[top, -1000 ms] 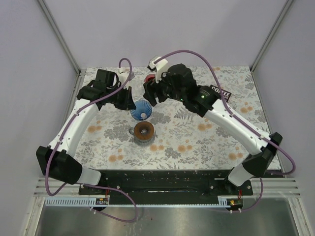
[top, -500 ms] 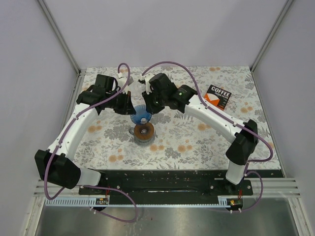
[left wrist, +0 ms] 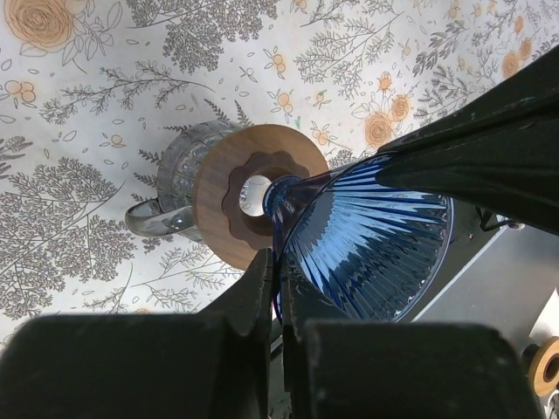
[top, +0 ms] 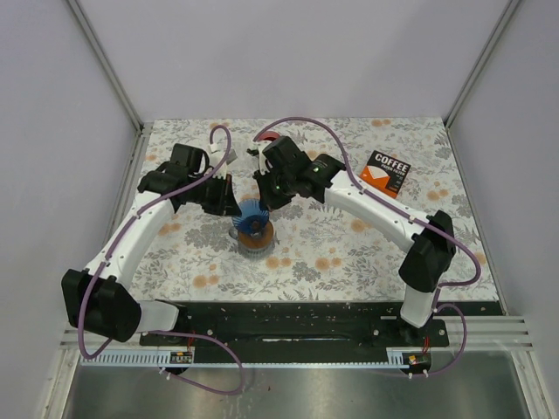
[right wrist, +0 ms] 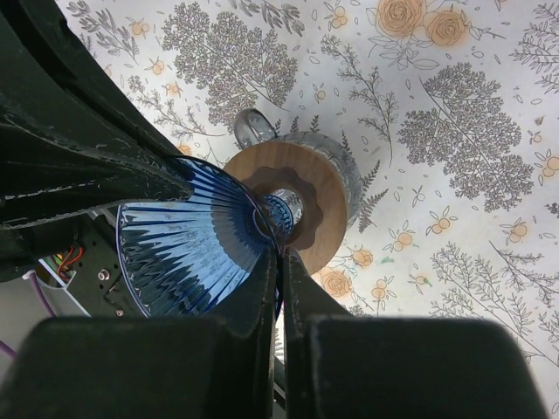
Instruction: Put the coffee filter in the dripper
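Seating step in hand: the coffee filter (top: 251, 212), tilted with its tip over the dripper (top: 256, 236), is pinched at 10 o'clock by the left gripper (left wrist: 276, 266) and at 2 o'clock by the right gripper (right wrist: 279, 255); the next move likely calls for levelling, lowering, then releasing.

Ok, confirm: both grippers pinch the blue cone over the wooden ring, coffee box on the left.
No: the top view shows the coffee box on the right. The left gripper and right gripper both pinch the blue cone over the wooden ring.
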Robot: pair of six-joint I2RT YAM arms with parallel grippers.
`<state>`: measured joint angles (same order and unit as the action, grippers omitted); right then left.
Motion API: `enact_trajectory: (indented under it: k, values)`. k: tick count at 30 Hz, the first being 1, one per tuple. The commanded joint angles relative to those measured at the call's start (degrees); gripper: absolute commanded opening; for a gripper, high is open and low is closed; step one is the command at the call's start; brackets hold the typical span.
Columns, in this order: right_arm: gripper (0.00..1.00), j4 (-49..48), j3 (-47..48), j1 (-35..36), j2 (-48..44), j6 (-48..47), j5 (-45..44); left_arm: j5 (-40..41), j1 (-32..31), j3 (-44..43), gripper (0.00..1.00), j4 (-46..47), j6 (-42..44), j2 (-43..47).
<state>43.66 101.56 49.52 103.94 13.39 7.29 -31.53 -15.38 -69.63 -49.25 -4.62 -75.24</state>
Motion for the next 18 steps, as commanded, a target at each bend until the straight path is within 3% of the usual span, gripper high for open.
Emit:
enact_trajectory:
  k: [1, 18]
  values:
    - [0.00, -0.42, -0.40, -0.21, 0.56, -1.43, 0.01, -3.36, 0.26, 1.07, 0.00, 1.18, 1.28, 0.97]
    - [0.00, -2.79, -6.46, -2.23, 2.93, -1.96, 0.80, -3.54, 0.35, 5.55, 0.00, 3.73, 1.98, -1.48]
